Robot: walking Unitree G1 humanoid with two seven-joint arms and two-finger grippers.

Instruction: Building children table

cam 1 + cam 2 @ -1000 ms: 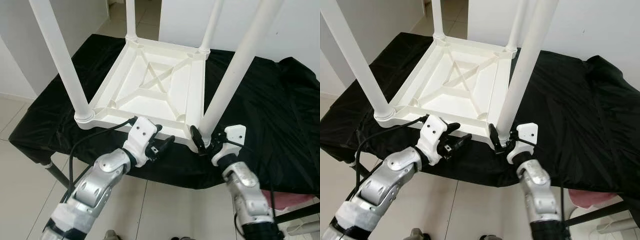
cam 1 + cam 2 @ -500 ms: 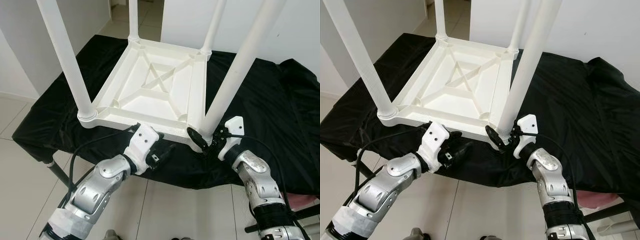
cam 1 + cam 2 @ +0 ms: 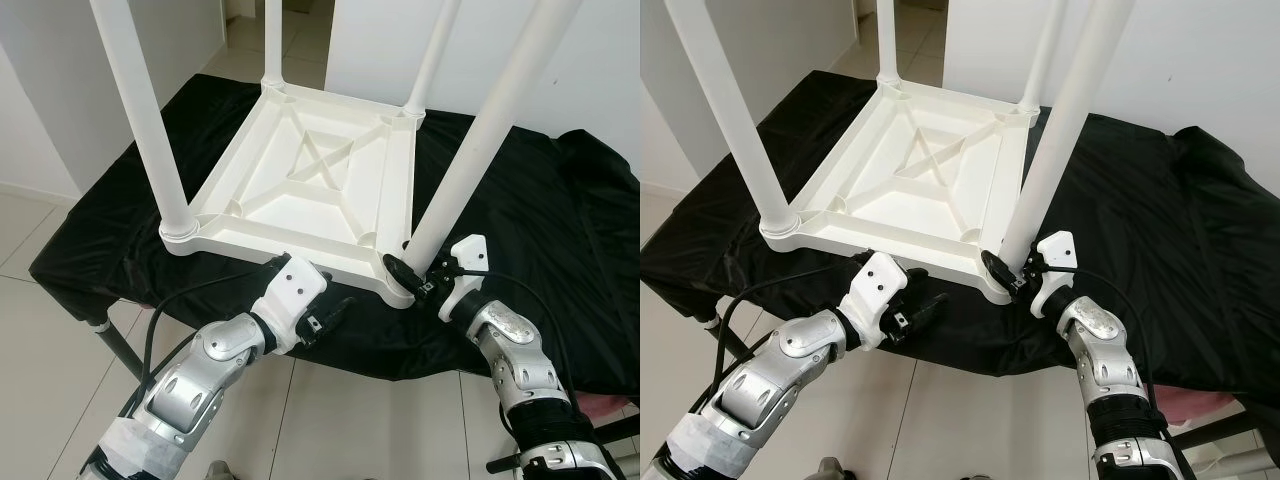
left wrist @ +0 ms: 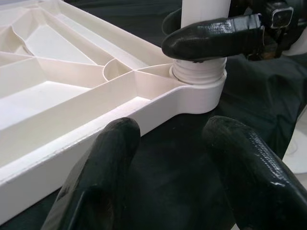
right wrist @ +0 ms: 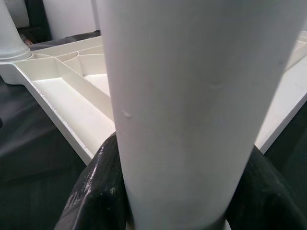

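Observation:
A white plastic children's table [image 3: 310,190] lies upside down on a black cloth, its legs pointing up. My right gripper [image 3: 412,280] is shut on the near right leg [image 3: 470,160] just above its socket [image 4: 199,79]. In the right wrist view the leg [image 5: 192,96] sits between the black fingers [image 5: 98,187]. My left gripper [image 3: 335,310] is open just in front of the table's near edge, holding nothing. In the left wrist view its fingers [image 4: 100,177] point at the same corner, where a right fingertip [image 4: 211,38] presses on the leg.
The black cloth [image 3: 560,230] covers a work table and hangs over its near edge. Tiled floor [image 3: 40,330] lies below at the left, and a metal frame leg [image 3: 115,345] slants under the cloth. Something pink [image 3: 1200,400] sits low at the right. White walls stand behind.
The view has shifted a little. My right forearm has swung outward while its gripper stayed at the leg's base. The left gripper has stayed just in front of the table's near edge.

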